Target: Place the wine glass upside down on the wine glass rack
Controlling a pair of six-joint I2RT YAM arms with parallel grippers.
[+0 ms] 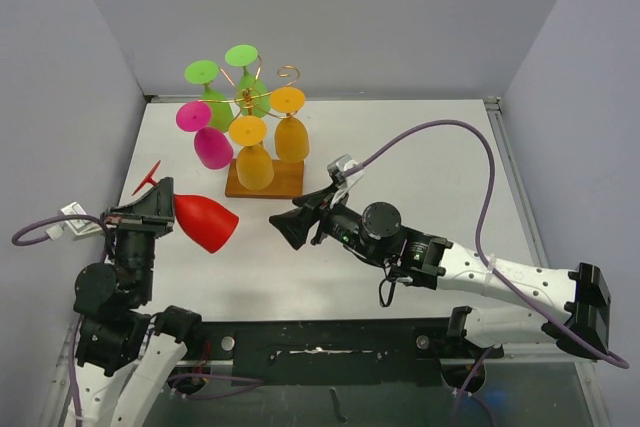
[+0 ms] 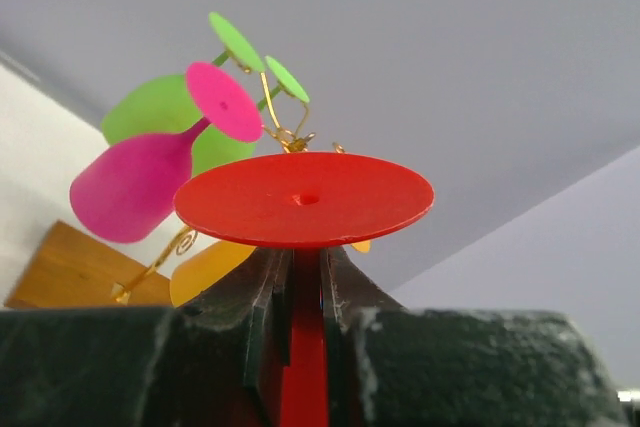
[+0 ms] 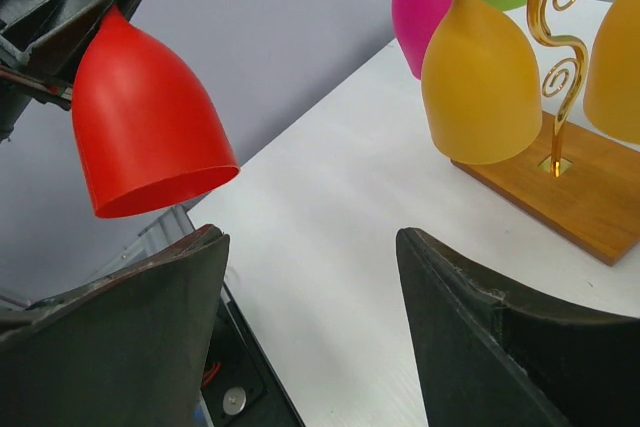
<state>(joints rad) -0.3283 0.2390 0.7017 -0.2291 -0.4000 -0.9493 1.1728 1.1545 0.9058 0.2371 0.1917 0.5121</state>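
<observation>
A red wine glass (image 1: 205,222) hangs over the table's left side, tilted with its mouth down and toward the middle. My left gripper (image 1: 160,209) is shut on its stem just below the round foot (image 2: 305,199). In the right wrist view the red bowl (image 3: 150,132) sits upper left, its mouth facing down and right. My right gripper (image 1: 290,227) stands open just right of that bowl, with nothing between its fingers (image 3: 470,297). The wine glass rack (image 1: 285,185) stands at the back, left of centre: gold wire arms (image 1: 289,73) on a wooden base (image 3: 560,197).
Several glasses hang upside down on the rack: two green (image 1: 250,87), one pink (image 1: 212,147), two orange (image 1: 254,165). Grey walls close in the table on the left, back and right. A purple cable (image 1: 480,177) loops over the right side.
</observation>
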